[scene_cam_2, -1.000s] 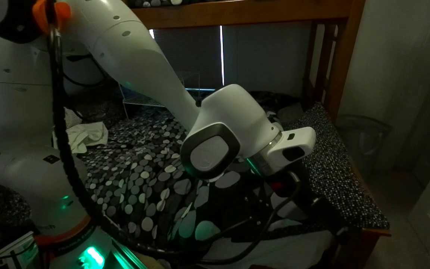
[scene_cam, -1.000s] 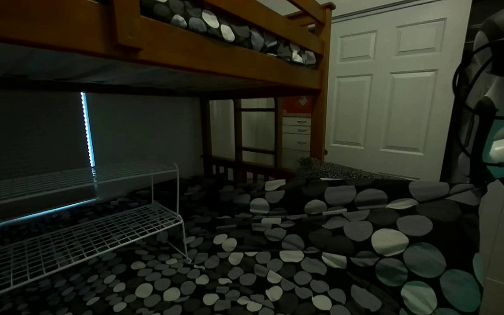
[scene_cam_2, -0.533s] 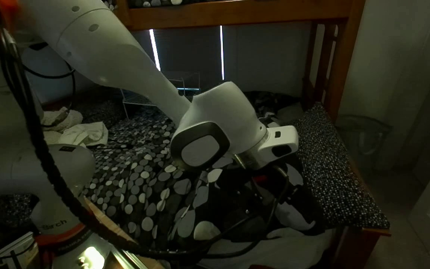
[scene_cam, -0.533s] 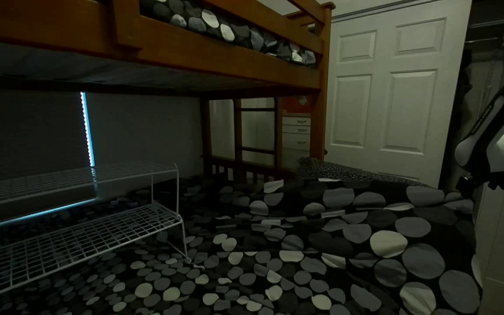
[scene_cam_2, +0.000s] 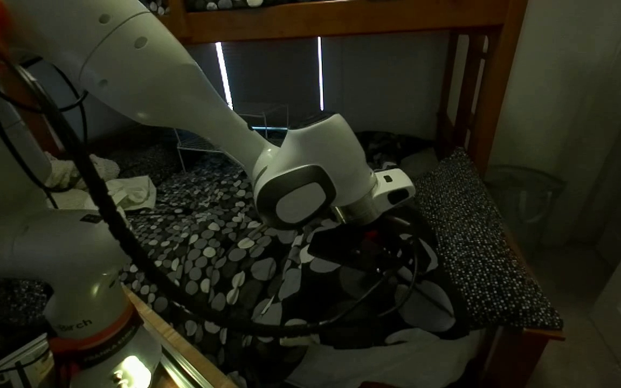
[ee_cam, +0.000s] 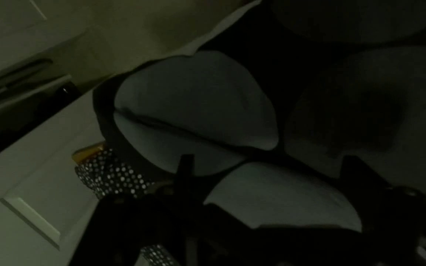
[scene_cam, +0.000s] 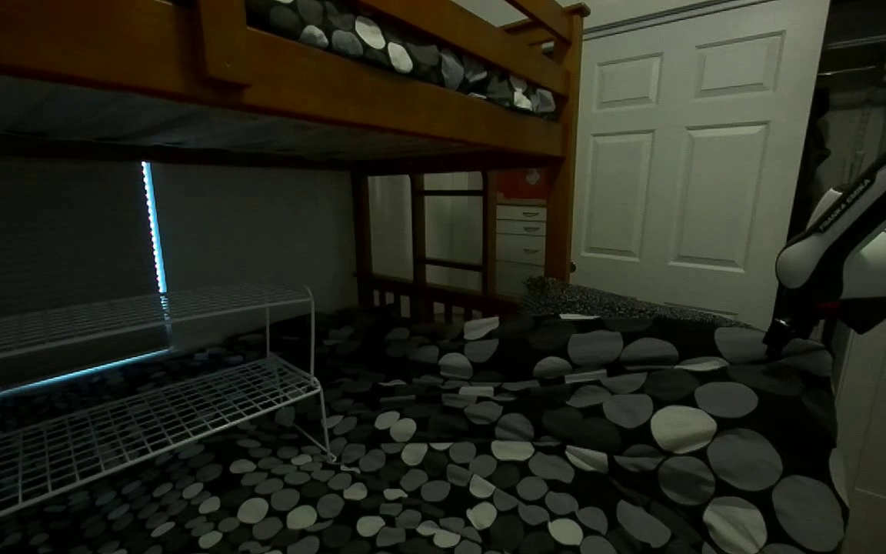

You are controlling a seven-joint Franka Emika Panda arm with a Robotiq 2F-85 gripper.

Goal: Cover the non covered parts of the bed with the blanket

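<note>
The blanket (scene_cam_2: pixel 219 269), black with grey and white ovals, covers most of the lower bunk in both exterior views (scene_cam: pixel 566 431). The bed's white sheet (scene_cam_2: pixel 386 361) shows bare along the near front edge, below the blanket's wavy hem. In the wrist view the blanket (ee_cam: pixel 194 96) fills the middle and right, with a crease across one oval. My gripper (ee_cam: pixel 267 162) is open, its two dark fingertips wide apart over the blanket with nothing seen held between them. In an exterior view the gripper (scene_cam: pixel 777 335) is low at the blanket's far right corner; whether it touches cannot be told.
A speckled grey-black cloth (scene_cam_2: pixel 483 242) lies along the bed's end. A white wire rack (scene_cam: pixel 181 400) stands on the blanket. The upper bunk rail (scene_cam: pixel 381 100) runs overhead. White cloths (scene_cam_2: pixel 127 191) lie behind the arm. A loose cable (scene_cam_2: pixel 289 326) hangs from the arm.
The gripper has moved from the bed's front corner inward over the blanket. The blanket's right edge has settled slightly in an exterior view. The light on the arm's base turned from green to white.
</note>
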